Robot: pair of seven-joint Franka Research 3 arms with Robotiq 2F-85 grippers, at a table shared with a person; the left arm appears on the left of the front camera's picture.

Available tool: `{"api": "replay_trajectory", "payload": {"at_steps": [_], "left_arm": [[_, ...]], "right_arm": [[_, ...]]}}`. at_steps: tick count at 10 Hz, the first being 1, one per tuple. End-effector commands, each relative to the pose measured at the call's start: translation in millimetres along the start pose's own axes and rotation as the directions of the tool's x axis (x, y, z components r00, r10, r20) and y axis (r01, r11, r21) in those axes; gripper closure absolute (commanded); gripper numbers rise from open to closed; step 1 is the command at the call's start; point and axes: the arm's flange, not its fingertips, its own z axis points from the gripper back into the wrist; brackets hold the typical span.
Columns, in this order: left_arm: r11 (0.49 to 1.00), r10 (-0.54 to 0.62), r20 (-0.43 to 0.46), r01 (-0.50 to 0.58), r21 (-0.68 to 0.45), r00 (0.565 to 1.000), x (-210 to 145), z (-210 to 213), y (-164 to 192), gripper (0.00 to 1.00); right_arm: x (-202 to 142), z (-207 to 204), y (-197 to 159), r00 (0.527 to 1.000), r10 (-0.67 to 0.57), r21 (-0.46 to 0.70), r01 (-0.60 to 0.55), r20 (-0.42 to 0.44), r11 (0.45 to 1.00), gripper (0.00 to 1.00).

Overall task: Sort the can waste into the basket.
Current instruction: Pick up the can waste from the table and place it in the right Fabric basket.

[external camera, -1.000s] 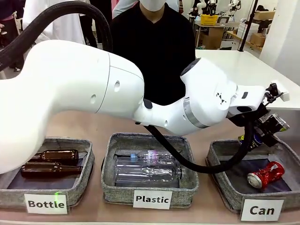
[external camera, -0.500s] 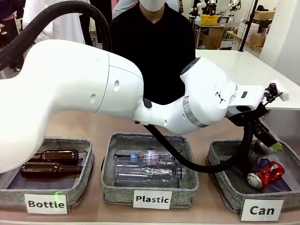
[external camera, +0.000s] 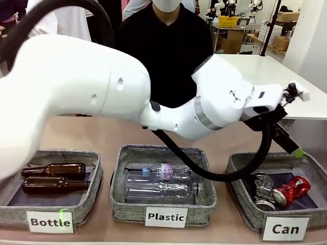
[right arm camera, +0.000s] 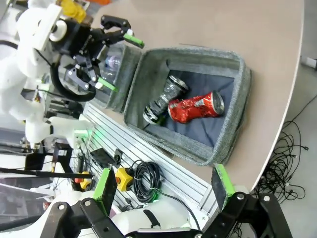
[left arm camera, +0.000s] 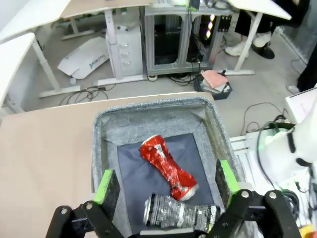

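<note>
A tan table (external camera: 102,140) carries three grey baskets along the front view's lower edge. At lower right, the "Can" basket (external camera: 240,201) holds both cans: the red can (external camera: 290,190) and the dark can (external camera: 263,192) lying beside it, seemingly touching. The left gripper (left arm camera: 165,184) hangs above them, fingers spread and empty. The right gripper (right arm camera: 163,184) is also spread and empty. Best now: lift the left gripper straight up, clearing the basket's rim.
</note>
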Motion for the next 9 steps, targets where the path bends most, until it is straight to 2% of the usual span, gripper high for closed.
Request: {"api": "replay_trajectory", "payload": {"at_steps": [1,2,3,4,5,6,7,8,9], "left_arm": [[0.988,0.151,-0.026,-0.151,-0.015,0.988,-12,65,-18,0.0],[0.971,0.239,-0.022,-0.239,-0.018,0.971,-22,106,-27,0.0],[0.929,0.369,0.02,-0.369,0.038,0.929,-36,151,-38,0.0],[0.89,0.444,0.08,-0.449,0.075,0.893,-54,201,-50,0.0],[0.845,0.518,0.106,-0.527,0.091,0.849,-76,247,-60,0.0],[0.776,0.61,0.172,-0.627,0.068,0.774,-105,301,-75,0.0],[0.714,0.659,0.277,-0.697,0.064,0.7,-136,346,-88,0.0],[0.654,0.699,0.346,-0.755,0.046,0.626,-168,389,-99,0.0],[0.577,0.742,0.384,-0.815,0.05,0.549,-204,425,-106,0.0]], "right_arm": [[36,-29,19,0.99,0.143,0.072,-0.143,0.005,0.987,0.0],[59,-58,29,0.978,0.208,0.098,-0.204,-0.026,0.974,0.0],[80,-87,36,0.965,0.26,0.158,-0.253,-0.03,0.955,0.0],[99,-120,46,0.956,0.292,0.215,-0.287,0.006,0.934,0.0],[120,-158,55,0.954,0.291,0.197,-0.301,0.075,0.933,0.0],[134,-202,68,0.96,0.265,0.261,-0.278,0.085,0.924,0.0],[143,-234,74,0.969,0.231,0.333,-0.247,0.089,0.91,0.0],[150,-259,83,0.981,0.167,0.421,-0.193,0.098,0.886,0.0],[155,-276,89,0.994,0.081,0.473,-0.104,0.068,0.875,0.0]]}}
